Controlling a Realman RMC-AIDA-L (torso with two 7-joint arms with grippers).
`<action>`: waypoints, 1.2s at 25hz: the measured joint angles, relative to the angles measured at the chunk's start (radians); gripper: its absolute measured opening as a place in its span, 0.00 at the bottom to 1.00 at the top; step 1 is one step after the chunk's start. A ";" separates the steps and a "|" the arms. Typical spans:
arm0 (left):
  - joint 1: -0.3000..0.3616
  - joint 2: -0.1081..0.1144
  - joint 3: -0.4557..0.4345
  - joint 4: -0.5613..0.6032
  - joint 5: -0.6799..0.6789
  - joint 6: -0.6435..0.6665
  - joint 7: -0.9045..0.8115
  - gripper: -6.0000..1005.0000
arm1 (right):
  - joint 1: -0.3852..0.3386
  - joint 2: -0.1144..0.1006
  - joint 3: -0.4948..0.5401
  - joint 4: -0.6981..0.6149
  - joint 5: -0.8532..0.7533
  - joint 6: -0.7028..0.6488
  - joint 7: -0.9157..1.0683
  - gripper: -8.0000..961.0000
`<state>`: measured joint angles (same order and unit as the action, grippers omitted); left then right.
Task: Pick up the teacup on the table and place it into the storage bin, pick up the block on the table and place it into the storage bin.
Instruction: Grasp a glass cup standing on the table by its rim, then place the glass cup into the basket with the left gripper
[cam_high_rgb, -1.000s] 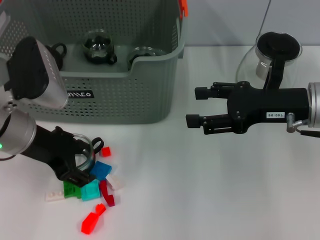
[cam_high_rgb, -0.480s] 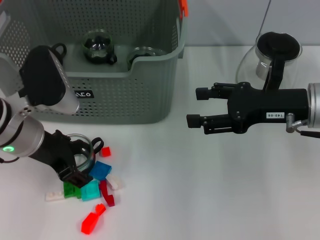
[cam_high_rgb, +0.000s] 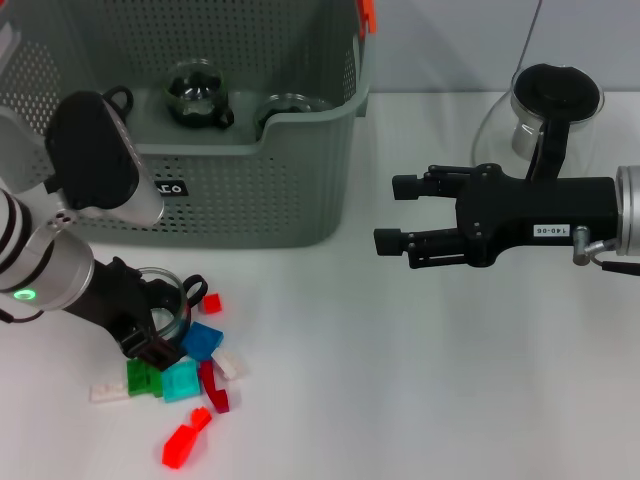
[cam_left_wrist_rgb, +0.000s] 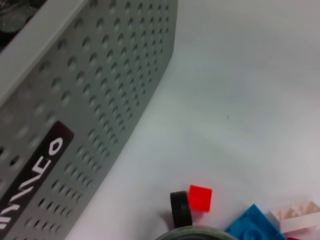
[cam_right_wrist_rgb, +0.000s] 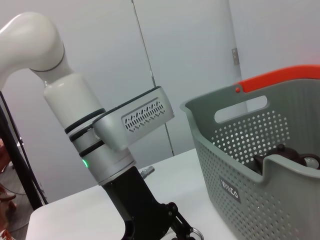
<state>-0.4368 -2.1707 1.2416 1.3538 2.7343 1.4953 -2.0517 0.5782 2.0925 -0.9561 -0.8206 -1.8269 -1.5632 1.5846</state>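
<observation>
- The storage bin (cam_high_rgb: 250, 195) looks like matt grey plastic, perforated all over
- The teacup (cam_high_rgb: 160, 300) is clear, glossy glass
- The blocks (cam_high_rgb: 185, 375) are smooth, shiny coloured plastic
- The table (cam_high_rgb: 400, 380) is plain, matt white
- The right gripper (cam_high_rgb: 390, 214) is matt black
- The glass pot (cam_high_rgb: 545, 110) is clear with a black lid

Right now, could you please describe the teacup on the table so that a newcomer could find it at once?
Start at the storage bin and look at the table just before its front wall, near the logo label. There the left gripper is down at the teacup beside the scattered blocks: the only clear glass thing there, round-rimmed with a black handle.
</observation>
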 joint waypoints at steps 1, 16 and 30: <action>-0.002 0.000 0.001 -0.004 0.005 -0.002 -0.002 0.82 | 0.000 0.000 0.000 0.000 0.000 0.000 0.000 0.92; -0.026 0.004 0.012 -0.044 0.018 -0.015 -0.013 0.78 | 0.000 0.000 0.001 0.000 0.004 0.004 0.000 0.92; -0.046 0.001 0.023 -0.049 0.043 0.017 -0.024 0.41 | 0.000 -0.002 0.004 -0.001 0.006 0.007 0.002 0.92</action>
<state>-0.4827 -2.1696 1.2645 1.3048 2.7770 1.5119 -2.0758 0.5782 2.0908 -0.9517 -0.8218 -1.8206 -1.5557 1.5867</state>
